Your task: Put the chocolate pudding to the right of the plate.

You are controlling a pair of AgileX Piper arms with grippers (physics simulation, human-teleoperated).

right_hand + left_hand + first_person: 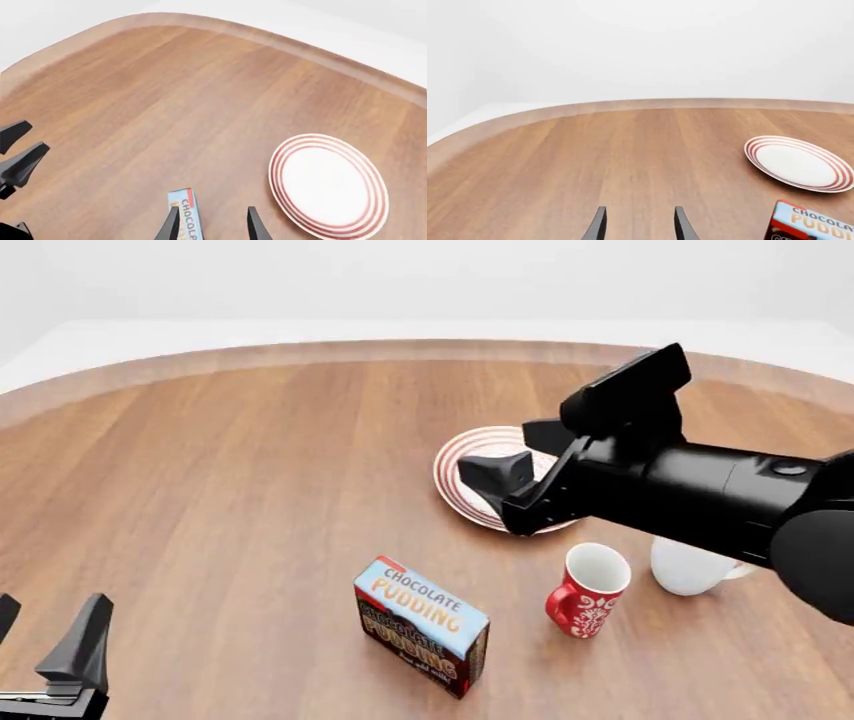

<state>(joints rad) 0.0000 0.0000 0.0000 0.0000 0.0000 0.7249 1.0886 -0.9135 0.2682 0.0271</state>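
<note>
Judging progress: the task looked barely begun, since the chocolate pudding (420, 625) stood untouched on the desk (214, 490) and neither tool held it.
Left tool (47, 645): far to the left of the plate (470, 452) and nearer the camera, low over the desk, its fingers spread with nothing between them; the left wrist view showed bare wood in the gap.
Chocolate pudding: upright on its edge, blue lettered top facing up, sitting left of the plate and nearer the camera, well apart from it; so it was on the wrong side of the plate.
Plate: lying flat on the desk, partly hidden in the front view by the right arm; the right wrist view showed its white centre with nothing on it.
Right tool (501, 472): hovering above the plate, fingers parted and pinching nothing, aimed toward the carton, which sat near its fingertips in the right wrist view.
Red patterned mug (585, 592): upright, right of the carton and nearer the camera than the plate; its white inside looked bare.
White mug (687, 565): just right of the red one, partly hidden under the arm, contents not visible.
Remaining: grasping the carton, carrying it past the plate and setting it on the plate's right side, where the two mugs crowd the nearer ground.
</note>
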